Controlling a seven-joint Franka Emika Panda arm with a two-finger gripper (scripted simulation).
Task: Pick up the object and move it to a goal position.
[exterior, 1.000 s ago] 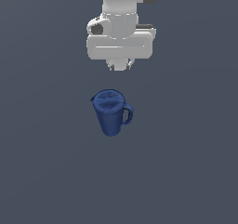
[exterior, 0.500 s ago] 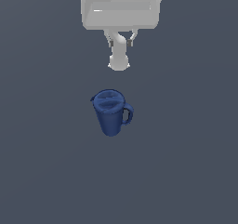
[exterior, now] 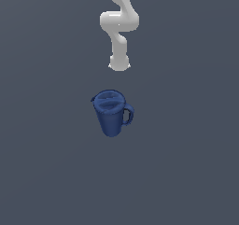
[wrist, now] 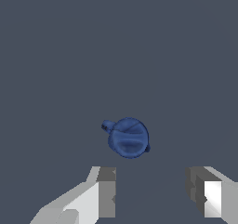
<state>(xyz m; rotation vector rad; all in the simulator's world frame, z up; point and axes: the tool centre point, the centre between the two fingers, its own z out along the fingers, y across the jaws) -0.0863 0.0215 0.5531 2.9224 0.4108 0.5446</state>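
My end effector has its two grey fingers wide apart and holds nothing, high above the dark blue plastic pitcher with a round top, standing upright on the plain grey worktop, its loop handle toward the exterior view's right.

A flat, plain dark grey floor fills both views, with no edges or markings showing. One thing stands directly on it: a dark blue pitcher, upright, narrowing toward its base, with a round lid on top. Its loop handle points toward the exterior view's right, and a small spout sits opposite it.
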